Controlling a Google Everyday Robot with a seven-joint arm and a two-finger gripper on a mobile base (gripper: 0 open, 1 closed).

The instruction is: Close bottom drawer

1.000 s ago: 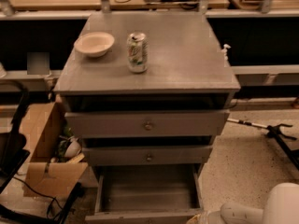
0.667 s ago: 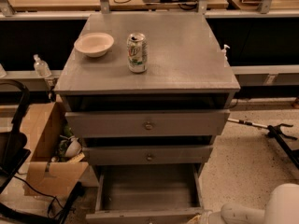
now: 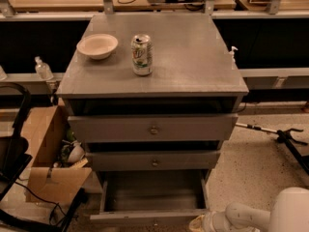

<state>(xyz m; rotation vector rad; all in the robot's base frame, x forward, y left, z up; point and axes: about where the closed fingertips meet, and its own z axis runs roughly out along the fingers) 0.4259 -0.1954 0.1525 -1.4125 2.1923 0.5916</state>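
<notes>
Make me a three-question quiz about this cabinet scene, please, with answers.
1. Where is the gripper? A. upper left of the picture B. low, by the bottom drawer's right front corner C. dead centre
2. How many drawers does the cabinet have? A. two B. five C. three
3. The bottom drawer is: A. pulled out B. shut C. lying on the floor
Answers: 1 B, it sits at the picture's lower edge beside that corner. 2 C, three fronts are stacked. 3 A, its bare tray shows.
</notes>
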